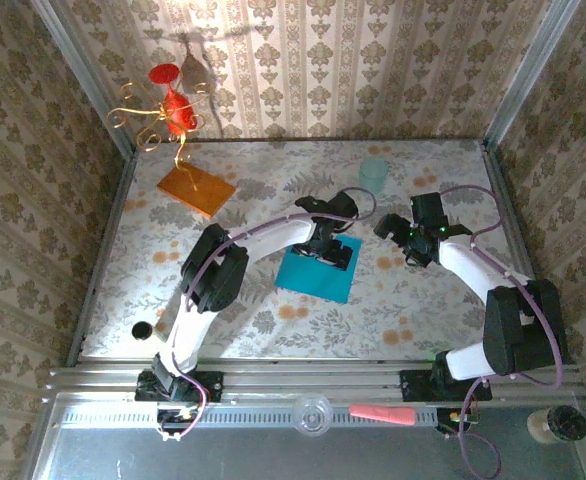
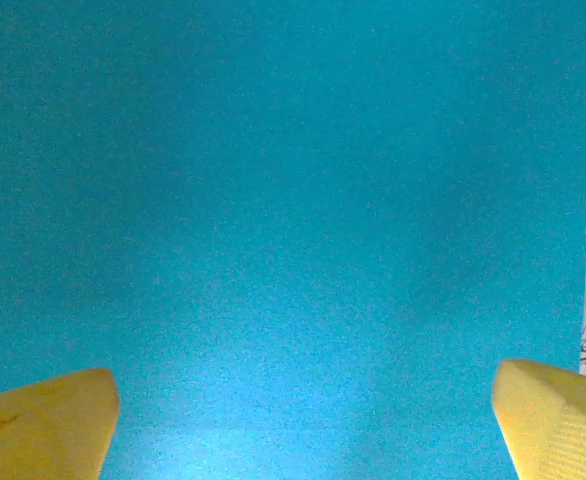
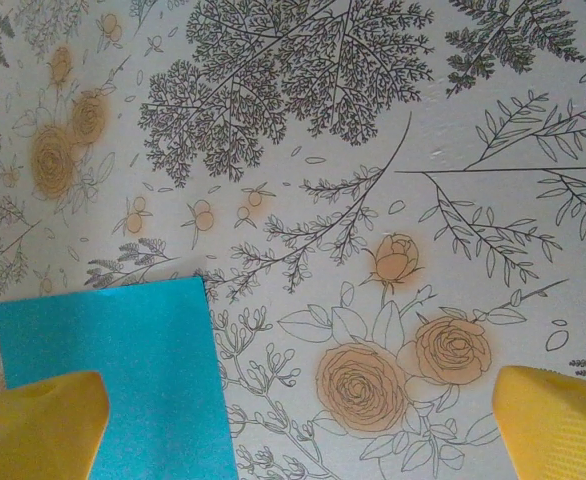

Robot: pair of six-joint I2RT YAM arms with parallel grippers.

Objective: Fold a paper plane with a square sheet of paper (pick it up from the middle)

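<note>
Thin teal-blue square sheet of paper [image 1: 308, 275] lies flat centre-frame; left gripper [image 1: 331, 250] directly above its middle, spread, empty; right gripper [image 1: 398, 232] just right of it, also spread.

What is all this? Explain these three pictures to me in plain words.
Two robot arms are bolted to a table at its near edge. The wide picture comes from a camera above and behind them. The other two come from cameras on each wrist, with yellow fingertips at the bottom corners. The left end effector is open above the square sheet of paper, which is flat and unfolded. The right end effector is open over bare tablecloth beside the paper's corner. Farther back are an orange slab, a mint cup and a red-and-gold ornament. Nothing is held.
</note>
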